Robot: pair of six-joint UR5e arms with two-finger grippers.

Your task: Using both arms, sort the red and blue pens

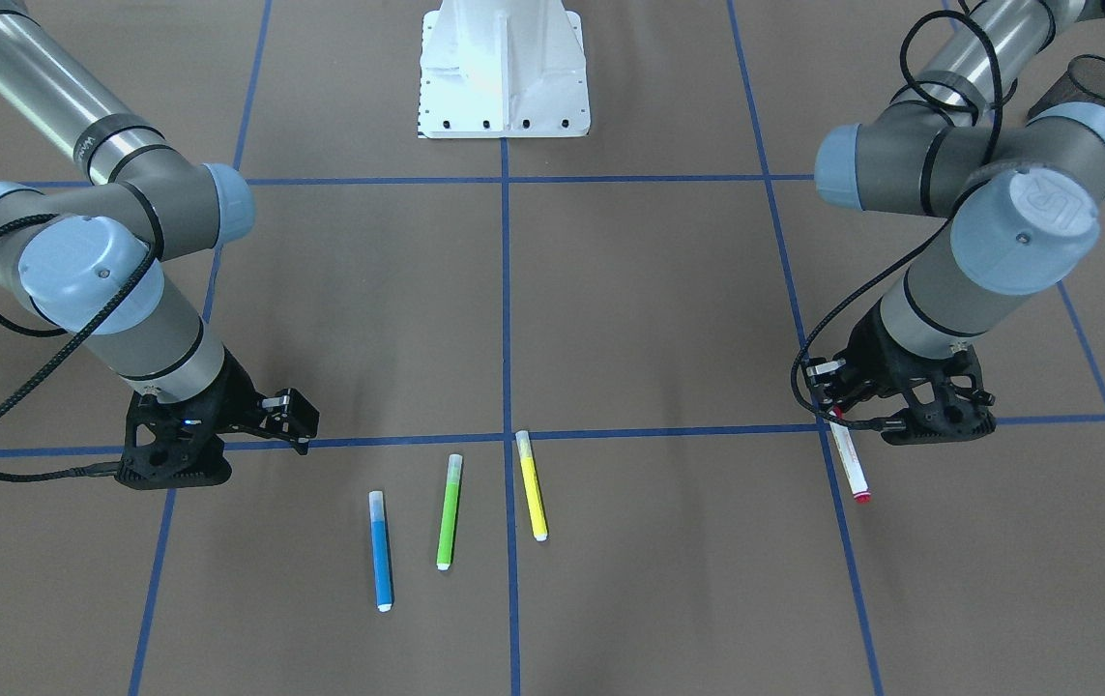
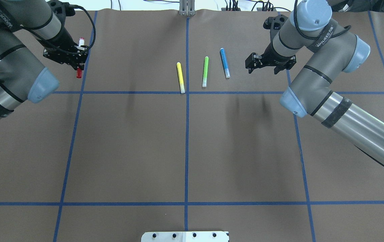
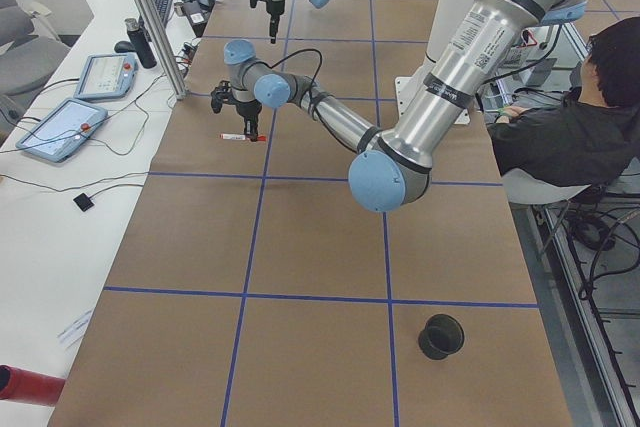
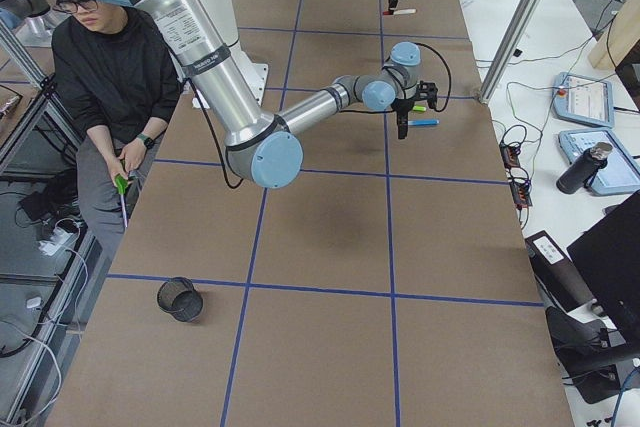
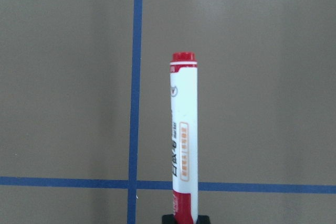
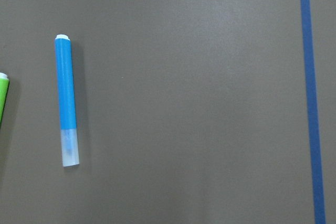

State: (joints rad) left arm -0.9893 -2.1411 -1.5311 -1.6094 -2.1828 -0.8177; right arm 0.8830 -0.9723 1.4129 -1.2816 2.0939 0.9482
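Note:
The red pen point(image 5: 183, 140), white-barrelled with red ends, runs between the fingers of my left gripper point(image 2: 67, 55), which is shut on it near the cap. It is held well above the table's far left, beside a blue tape line, and also shows as the red pen point(image 1: 849, 462). It does not touch the table. The blue pen point(image 2: 224, 63) lies flat on the table, third in a row of pens, and the right wrist view shows the same blue pen point(image 6: 67, 100). My right gripper point(image 2: 267, 64) hovers just to its right, open and holding nothing.
A green pen point(image 2: 205, 71) and a yellow pen point(image 2: 180, 77) lie parallel to the blue one. Black mesh cups point(image 3: 441, 336) point(image 4: 180, 299) stand near the table's ends. The robot's white base point(image 1: 504, 68) is mid-table. A seated person point(image 4: 110, 57) is beside the table.

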